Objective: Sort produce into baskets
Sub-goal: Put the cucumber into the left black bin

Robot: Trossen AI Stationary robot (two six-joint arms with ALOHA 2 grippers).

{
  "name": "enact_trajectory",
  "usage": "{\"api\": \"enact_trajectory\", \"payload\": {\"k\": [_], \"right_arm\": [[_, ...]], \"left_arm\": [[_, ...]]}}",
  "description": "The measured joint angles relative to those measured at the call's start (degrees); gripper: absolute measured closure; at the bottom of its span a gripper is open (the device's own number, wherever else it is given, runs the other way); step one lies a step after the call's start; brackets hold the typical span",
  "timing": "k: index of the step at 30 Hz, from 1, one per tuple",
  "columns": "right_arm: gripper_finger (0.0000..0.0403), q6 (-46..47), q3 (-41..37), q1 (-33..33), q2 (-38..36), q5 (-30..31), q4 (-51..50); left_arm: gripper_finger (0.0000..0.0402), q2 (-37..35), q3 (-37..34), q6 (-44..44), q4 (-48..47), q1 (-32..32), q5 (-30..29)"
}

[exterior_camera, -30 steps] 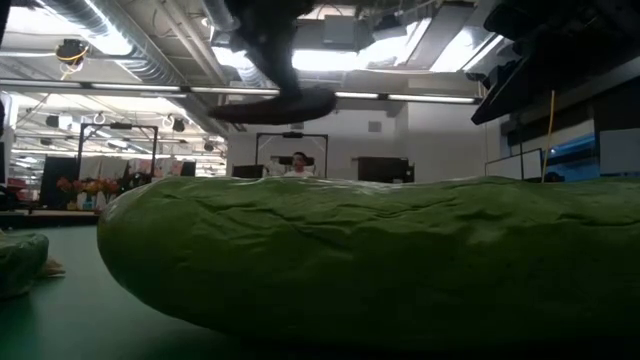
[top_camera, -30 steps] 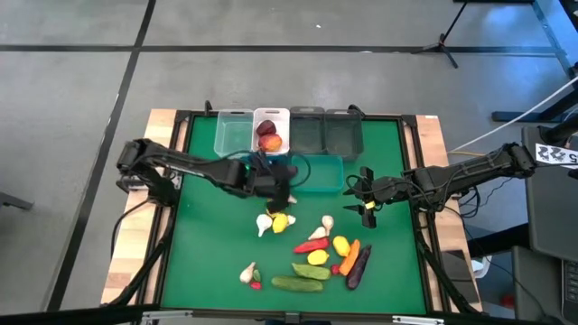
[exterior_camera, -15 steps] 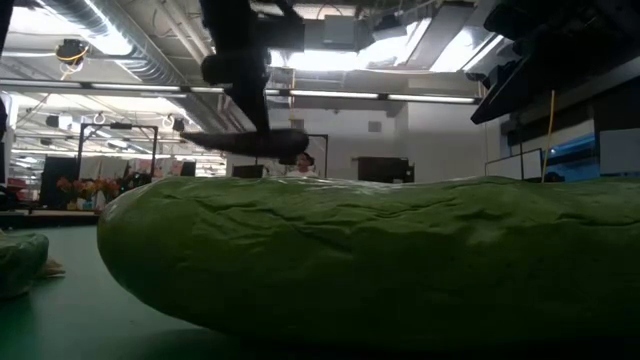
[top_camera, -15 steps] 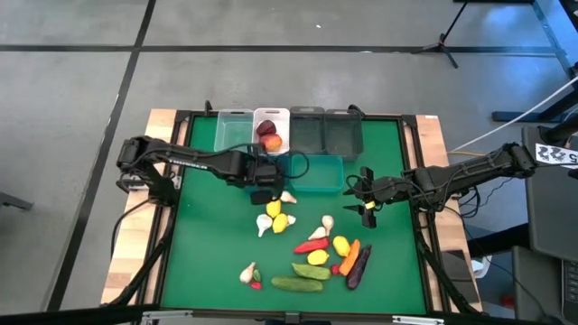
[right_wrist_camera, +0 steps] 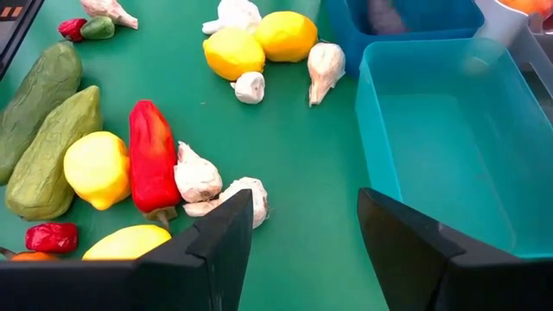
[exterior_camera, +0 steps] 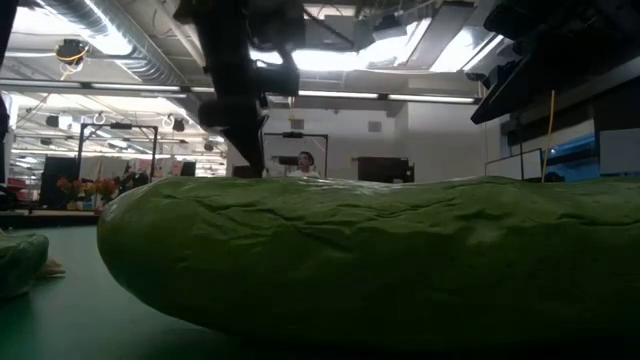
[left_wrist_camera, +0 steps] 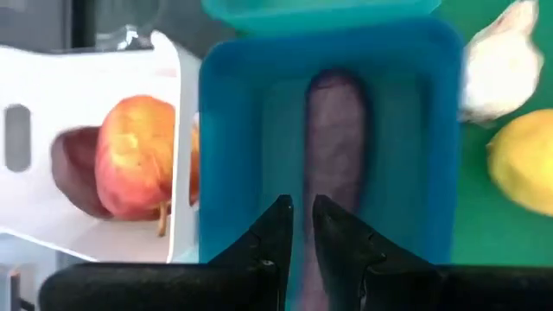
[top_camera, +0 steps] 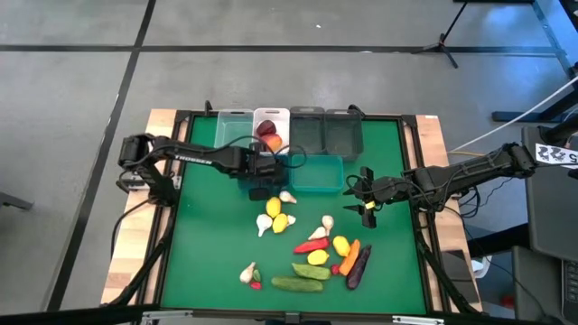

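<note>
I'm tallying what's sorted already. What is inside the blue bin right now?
One dark purple eggplant lies lengthwise in the blue bin. The left gripper hangs over the bin's near end, fingers nearly shut, covering that end of the floor, so anything there cannot be seen.

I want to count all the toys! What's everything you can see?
bins: six, clear, white, two grey, blue, teal; far side
peaches: two, red; white bin
lemons: four, yellow; middle
garlic: several, white; middle
cucumbers: two, green; near edge
peppers: few, red; middle
carrot: one, orange; middle
pile eggplant: one, purple; beside carrot
bin eggplant: one, purple; blue bin
person: one; far behind table
left gripper: shut on bin eggplant
right gripper: open, beside teal bin
</note>
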Motion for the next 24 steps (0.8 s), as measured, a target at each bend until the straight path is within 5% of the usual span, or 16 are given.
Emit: {"api": "enact_trajectory", "payload": {"k": [11,18,24], "right_arm": [[0.0194,0.0,0.0,0.0,0.0,0.0,0.0],[0.0194,-0.3,0.0,0.0,0.0,0.0,0.0],[0.0194,0.0,0.0,0.0,0.0,-2.7,0.3]], "left_arm": [[0.0355,-0.2,-1.1,0.6,1.6,3.2,2.7],[0.0355,-0.7,5.2,-3.6,-4.7,0.0,2.7],[0.0355,-4.7,9.2,-7.1,-1.6,-7.0,12.0]]}}
